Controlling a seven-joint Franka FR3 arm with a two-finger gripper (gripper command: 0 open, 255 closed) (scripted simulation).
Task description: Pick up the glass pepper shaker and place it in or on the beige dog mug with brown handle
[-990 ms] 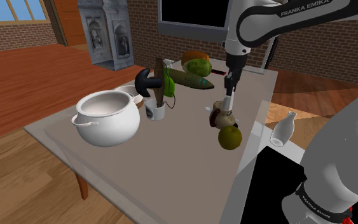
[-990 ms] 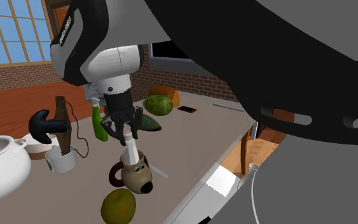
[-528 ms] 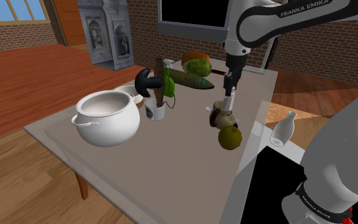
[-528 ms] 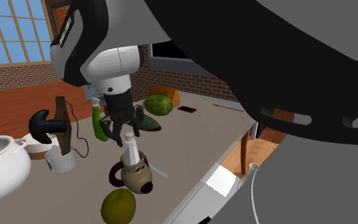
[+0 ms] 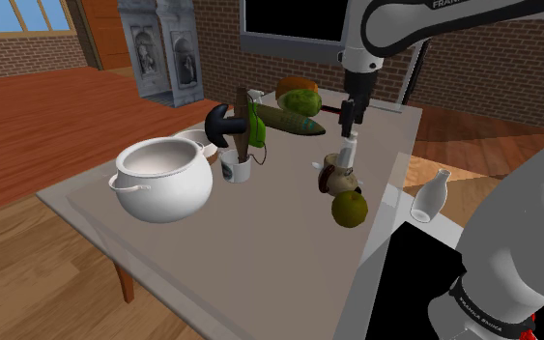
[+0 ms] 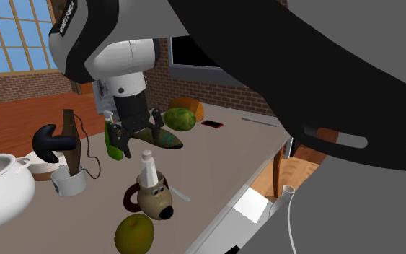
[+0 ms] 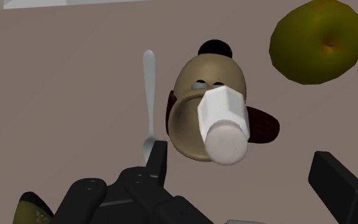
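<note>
Pepper shaker [image 6: 148,167] stands upright inside the dog mug [image 6: 159,200], at lower middle of the second exterior view. The gripper [image 6: 137,139] hangs just above it, fingers wide apart, holding nothing.
</note>
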